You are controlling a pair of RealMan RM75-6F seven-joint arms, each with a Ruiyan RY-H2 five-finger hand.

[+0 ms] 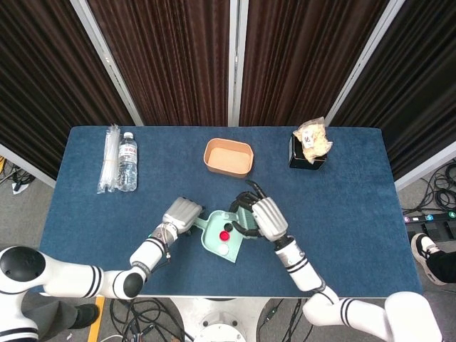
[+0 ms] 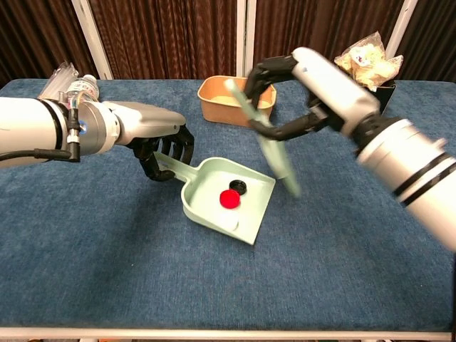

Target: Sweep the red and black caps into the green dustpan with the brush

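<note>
One pale green plastic dustpan (image 2: pixel 226 201) lies on the blue cloth-covered surface (image 2: pixel 107 271), near its front edge and about the middle. Its handle is gripped by the left hand (image 2: pixel 153 142), whose dark fingers (image 2: pixel 169 153) are curled round it.

Two round caps lie inside the pan, touching or nearly so: one red cap (image 2: pixel 229 199) and one black cap (image 2: pixel 237 187). A pale patch sits near the pan's front lip; it may be a third, whitish cap, though the chest view leaves this unclear.

One pale green brush (image 2: pixel 274 153) is held by the right hand (image 2: pixel 313 89), fingers closed round its handle, raised above the surface just to the right of the pan and clear of it. The brush is motion-blurred, so its bristles are hard to make out.

Other items, along the far side:
- one tan rectangular tub (image 1: pixel 229 157)
- one clear plastic water bottle (image 1: pixel 127 162), lying flat
- one clear wrapped bundle (image 1: pixel 109 158), just beside the bottle, contents unreadable
- one small black box (image 1: pixel 307 158) holding a crinkled bag (image 1: pixel 313 138)
</note>
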